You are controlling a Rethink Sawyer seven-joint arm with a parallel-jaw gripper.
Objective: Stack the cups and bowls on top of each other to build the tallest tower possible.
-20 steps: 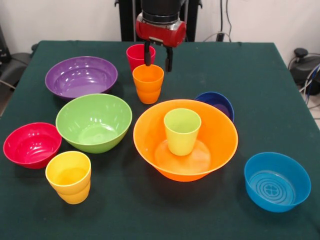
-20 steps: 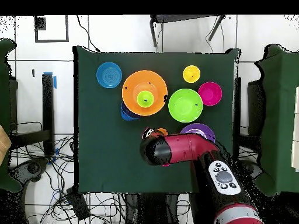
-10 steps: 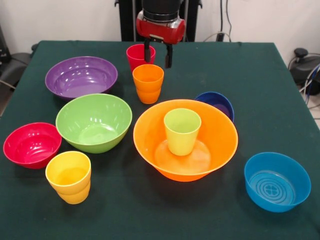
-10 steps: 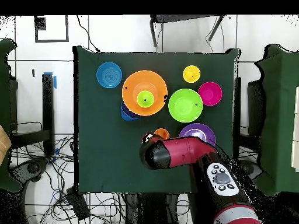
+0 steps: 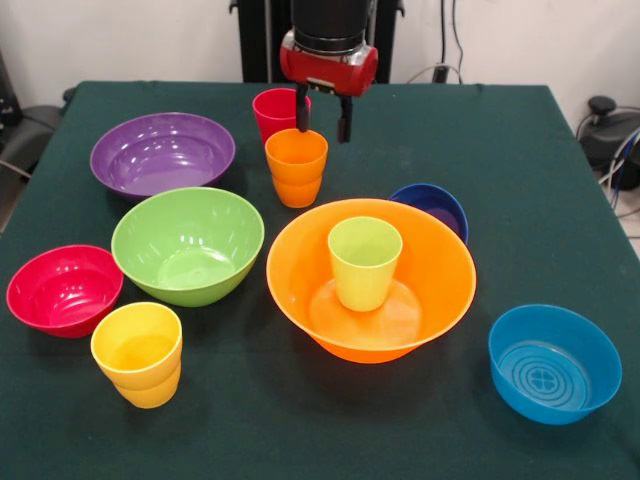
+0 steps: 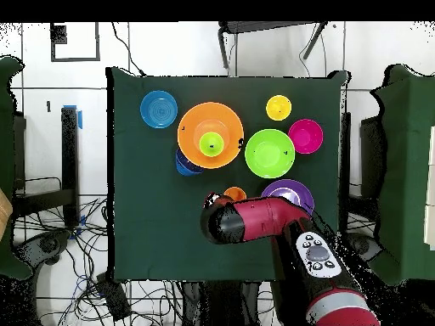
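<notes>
My gripper [image 5: 322, 118] hangs open and empty to the right of the orange cup [image 5: 296, 165] and the red cup [image 5: 274, 111]. A light green cup [image 5: 363, 262] stands upright inside the large orange bowl [image 5: 440, 270] at the table's middle. The yellow cup [image 5: 138, 353] stands near the front left. The purple bowl [image 5: 163, 152], lime green bowl [image 5: 187, 244], red bowl [image 5: 63, 289], dark blue bowl [image 5: 437, 204] and light blue bowl [image 5: 552, 362] sit apart on the cloth. In the overhead view the arm [image 6: 255, 219] covers the red cup and part of the orange cup [image 6: 234, 193].
The table is covered with dark green cloth [image 5: 520, 170]. Bare cloth lies at the far right and along the front edge. Cables and a black stand sit off the table's right side.
The gripper has shifted slightly right from the orange cup's rim, staying open. No cup or bowl has moved.
</notes>
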